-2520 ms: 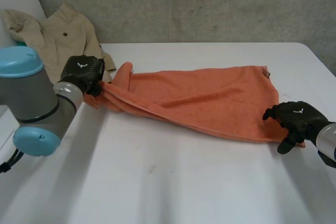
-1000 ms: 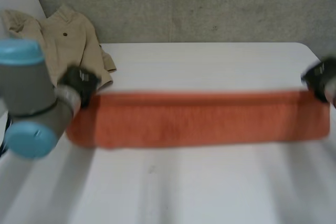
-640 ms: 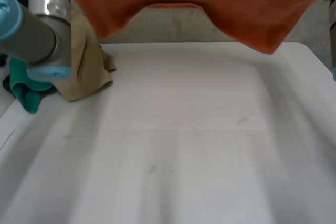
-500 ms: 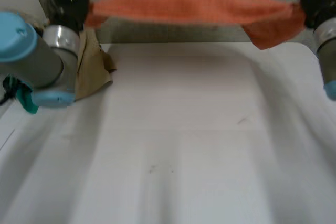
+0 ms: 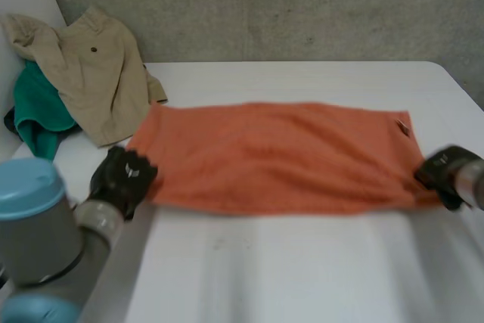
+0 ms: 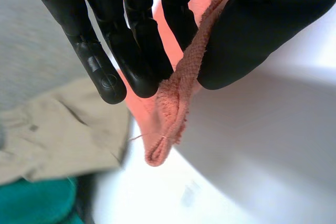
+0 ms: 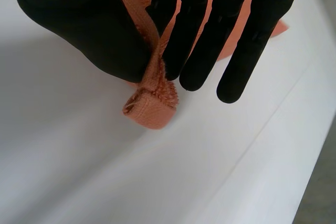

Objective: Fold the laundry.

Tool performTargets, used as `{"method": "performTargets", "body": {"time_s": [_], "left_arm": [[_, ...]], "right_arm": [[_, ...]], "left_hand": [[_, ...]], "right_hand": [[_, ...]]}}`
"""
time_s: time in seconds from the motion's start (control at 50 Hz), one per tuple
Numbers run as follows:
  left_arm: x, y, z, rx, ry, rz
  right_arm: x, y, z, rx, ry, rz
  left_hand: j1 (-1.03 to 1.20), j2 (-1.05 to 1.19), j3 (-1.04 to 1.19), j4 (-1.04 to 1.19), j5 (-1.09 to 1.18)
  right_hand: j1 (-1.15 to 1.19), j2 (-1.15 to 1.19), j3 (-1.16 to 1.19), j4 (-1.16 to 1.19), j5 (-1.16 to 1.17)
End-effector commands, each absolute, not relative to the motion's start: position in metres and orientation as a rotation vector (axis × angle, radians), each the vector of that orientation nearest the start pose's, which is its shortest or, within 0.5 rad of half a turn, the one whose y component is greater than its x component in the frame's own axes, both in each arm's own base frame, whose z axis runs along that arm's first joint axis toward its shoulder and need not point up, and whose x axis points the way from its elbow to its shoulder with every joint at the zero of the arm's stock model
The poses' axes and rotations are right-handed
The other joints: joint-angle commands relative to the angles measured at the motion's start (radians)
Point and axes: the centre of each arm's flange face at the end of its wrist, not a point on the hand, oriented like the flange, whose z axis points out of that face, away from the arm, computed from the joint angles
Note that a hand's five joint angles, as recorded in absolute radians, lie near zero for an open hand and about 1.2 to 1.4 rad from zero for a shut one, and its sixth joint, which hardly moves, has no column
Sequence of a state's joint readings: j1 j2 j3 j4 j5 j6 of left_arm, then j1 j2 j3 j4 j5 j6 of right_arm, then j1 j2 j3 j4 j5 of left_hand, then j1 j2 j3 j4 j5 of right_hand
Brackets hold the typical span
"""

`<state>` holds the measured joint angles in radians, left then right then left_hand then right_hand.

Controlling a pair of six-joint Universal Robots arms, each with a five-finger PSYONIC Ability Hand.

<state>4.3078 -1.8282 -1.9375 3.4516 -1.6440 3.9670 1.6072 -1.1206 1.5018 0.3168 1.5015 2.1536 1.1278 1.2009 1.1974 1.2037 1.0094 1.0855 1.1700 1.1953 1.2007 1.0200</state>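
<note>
Head view, L hand [image 5: 121, 178], R hand [image 5: 444, 172] each pinching orange towel [image 5: 280, 156] corner; beige garment [image 5: 91, 73], green cloth [image 5: 38, 115] nearby.

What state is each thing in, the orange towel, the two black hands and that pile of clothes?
orange towel: spread out flat.
left hand: shut, pinching the towel's near left corner.
right hand: shut, pinching its near right corner.
beige garment: crumpled, unfolded, beyond the towel's left end.
green cloth: bunched up, partly under the beige garment.
</note>
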Motion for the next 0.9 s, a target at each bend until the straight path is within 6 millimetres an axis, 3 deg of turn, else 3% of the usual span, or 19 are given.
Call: {"method": "performTargets", "body": {"time_s": [0.02, 0.06, 0.12, 0.18, 0.2, 0.34, 0.48, 0.66, 0.68, 0.7, 0.72, 0.76, 0.9], "left_arm": [[-0.202, -0.154, 0.159, 1.514, 2.166, -1.186], [-0.205, -0.158, 0.164, 1.515, 2.168, -1.193], [-0.215, -0.182, 0.166, 1.479, 2.122, -1.279], [-0.23, -0.21, 0.162, 1.441, 2.065, -1.385], [-0.238, -0.228, 0.163, 1.398, 2.018, -1.47], [-0.261, -0.292, 0.16, 1.196, 1.883, -1.662], [-0.278, -0.324, 0.139, 1.147, 1.852, -1.668], [-0.295, -0.35, 0.13, 1.099, 1.777, -1.772], [-0.296, -0.352, 0.131, 1.09, 1.766, -1.788], [-0.299, -0.354, 0.132, 1.076, 1.744, -1.816], [-0.3, -0.354, 0.133, 1.069, 1.735, -1.83], [-0.304, -0.353, 0.136, 1.06, 1.714, -1.86], [-0.316, -0.344, 0.163, 1.017, 1.64, -1.984]], "right_arm": [[0.118, -0.279, 0.174, -1.881, 2.773, -1.135], [0.118, -0.283, 0.174, -1.881, 2.778, -1.183], [0.119, -0.298, 0.173, -1.818, 2.787, -1.339], [0.121, -0.32, 0.159, -1.708, 2.798, -1.458], [0.128, -0.33, 0.155, -1.677, 2.772, -1.538], [0.155, -0.367, 0.155, -1.629, 2.604, -1.91], [0.173, -0.406, 0.144, -1.617, 2.446, -2.198], [0.181, -0.439, 0.122, -1.613, 2.418, -2.282], [0.181, -0.44, 0.121, -1.609, 2.418, -2.287], [0.183, -0.441, 0.122, -1.597, 2.417, -2.296], [0.184, -0.441, 0.123, -1.592, 2.419, -2.302], [0.185, -0.442, 0.129, -1.554, 2.433, -2.332], [0.177, -0.438, 0.168, -1.291, 2.444, -2.428]], "left_hand": [[0.268, 0.195, 0.199, 0.193, 0.212], [0.268, 0.195, 0.199, 0.193, 0.212], [0.268, 0.195, 0.199, 0.193, 0.212], [0.268, 0.195, 0.199, 0.193, 0.212], [0.268, 0.195, 0.199, 0.193, 0.212], [0.268, 0.195, 0.199, 0.193, 0.212], [0.268, 0.195, 0.199, 0.193, 0.212], [0.268, 0.195, 0.199, 0.193, 0.212], [0.268, 0.195, 0.199, 0.193, 0.212], [0.268, 0.195, 0.199, 0.193, 0.212], [-0.039, -0.112, -0.109, -0.115, -0.095], [-0.846, -0.919, -0.915, -0.921, -0.902], [-0.953, -1.026, -1.023, -1.029, -1.009]], "right_hand": [[0.311, 0.226, 0.201, 0.196, 0.202], [0.311, 0.226, 0.201, 0.196, 0.202], [0.311, 0.226, 0.201, 0.196, 0.202], [0.311, 0.226, 0.201, 0.196, 0.202], [0.311, 0.226, 0.201, 0.196, 0.202], [0.311, 0.226, 0.201, 0.196, 0.202], [0.311, 0.226, 0.201, 0.196, 0.202], [0.311, 0.226, 0.201, 0.196, 0.202], [0.216, 0.131, 0.106, 0.101, 0.107], [-0.532, -0.617, -0.642, -0.647, -0.641], [-0.911, -0.995, -1.021, -1.026, -1.02], [-0.911, -0.995, -1.021, -1.026, -1.02], [-0.911, -0.995, -1.021, -1.026, -1.02]]}}
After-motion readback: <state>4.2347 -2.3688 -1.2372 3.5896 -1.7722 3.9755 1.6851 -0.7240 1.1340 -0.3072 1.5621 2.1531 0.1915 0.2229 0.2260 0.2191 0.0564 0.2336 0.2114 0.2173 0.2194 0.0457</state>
